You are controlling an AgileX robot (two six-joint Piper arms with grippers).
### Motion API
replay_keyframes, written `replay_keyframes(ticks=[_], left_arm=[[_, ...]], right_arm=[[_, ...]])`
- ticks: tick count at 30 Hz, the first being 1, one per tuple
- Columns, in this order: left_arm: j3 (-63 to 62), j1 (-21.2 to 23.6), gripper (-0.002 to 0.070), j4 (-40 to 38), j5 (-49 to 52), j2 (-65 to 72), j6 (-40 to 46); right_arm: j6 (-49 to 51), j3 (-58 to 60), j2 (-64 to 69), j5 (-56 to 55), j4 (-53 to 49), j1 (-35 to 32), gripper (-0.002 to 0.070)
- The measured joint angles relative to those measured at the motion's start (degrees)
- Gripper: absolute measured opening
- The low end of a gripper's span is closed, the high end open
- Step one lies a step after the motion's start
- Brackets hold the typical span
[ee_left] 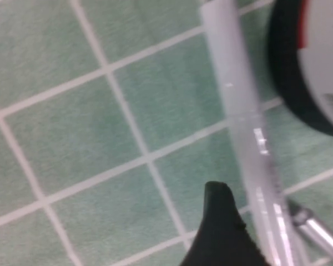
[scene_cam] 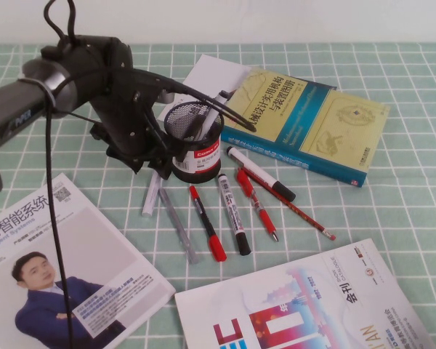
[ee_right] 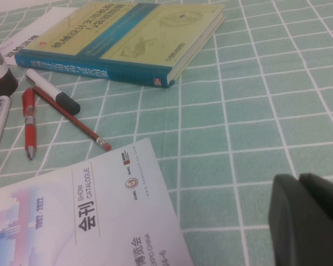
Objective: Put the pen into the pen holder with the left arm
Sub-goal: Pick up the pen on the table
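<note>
Checked cloth (scene_cam: 392, 196): left tool (scene_cam: 147, 166) over pen (scene_cam: 152, 195).

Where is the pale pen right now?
In the high view the pale pen lies on the table's left half, just left of the pen holder, under the left gripper, beside a grey pen.

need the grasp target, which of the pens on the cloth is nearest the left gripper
The pale silvery-white pen, lying left of the pen holder right under the left gripper. The grey, red and black-capped ones lie farther toward the right.
</note>
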Motion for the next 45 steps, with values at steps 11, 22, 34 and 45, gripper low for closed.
replay_keyframes(ticks=[11, 22, 34, 45], left_arm=[[0.0, 0.0, 0.0400, 1.4, -1.9, 1.9, -0.4], [0.0, 0.0, 0.0398, 1.5, -2.6, 2.8, -0.4], [-0.1, -0.3, 0.0308, 2.9, -2.2, 3.6, 0.4], [-0.1, -0.5, 0.0106, 3.7, -1.5, 3.8, 1.3]], right_arm=[[0.0, 0.0, 0.0, 0.0, 0.0, 0.0, -0.0020], [0.0, 0.0, 0.0, 0.0, 0.0, 0.0, -0.0020], [0.0, 0.0, 0.0, 0.0, 0.0, 0.0, -0.0020], [0.0, 0.0, 0.0, 0.0, 0.0, 0.0, -0.0020]])
